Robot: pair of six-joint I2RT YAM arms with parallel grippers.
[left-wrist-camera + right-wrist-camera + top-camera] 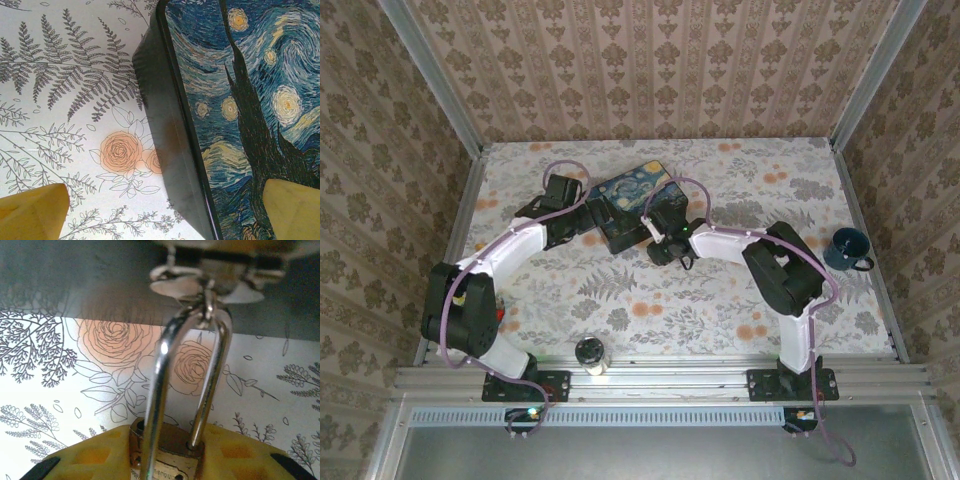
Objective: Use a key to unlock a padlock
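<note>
both pads (90, 457) of your right gripper (165, 467) clamp the padlock (167, 457), its shackle (161, 370) pointing straight away to the clasp (210, 287) on the box (75, 280); your left gripper (162, 210), jaws spread wide, straddles the box edge.

The body of the padlock (172, 462) is seen as dull brass-toned metal, its shackle (161, 375) as polished, mirror-bright silvery metal. The box (260, 90) is finished in smooth printed gloss, its dark side wall (167, 150) reflective. Beside the box, the flowered table cover (55, 140) is shown smooth, faintly sheened
</note>
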